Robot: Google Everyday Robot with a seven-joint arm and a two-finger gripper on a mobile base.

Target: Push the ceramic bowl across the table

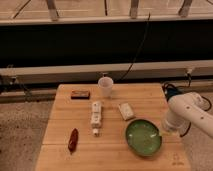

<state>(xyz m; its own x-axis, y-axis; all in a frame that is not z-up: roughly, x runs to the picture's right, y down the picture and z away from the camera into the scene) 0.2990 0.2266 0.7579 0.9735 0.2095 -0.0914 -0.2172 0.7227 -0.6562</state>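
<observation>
Camera view, ceramic bowl [143, 136] on table [107, 156], hand [167, 126] just right, grip unclear

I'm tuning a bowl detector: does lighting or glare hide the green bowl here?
Camera view: warm, dim light; the ceramic bowl has a pale sheen at its centre, yet its rim stands out against the table; the gripper, by the bowl's rim on the picture's right, merges with the bright white arm.

A lab-like robot test bay: plank worktop [115, 154] on speckled floor [22, 135], black barrier [60, 45] and trailing cable [140, 44] at 12 o'clock, pincer [165, 128] at 3 o'clock.
</observation>
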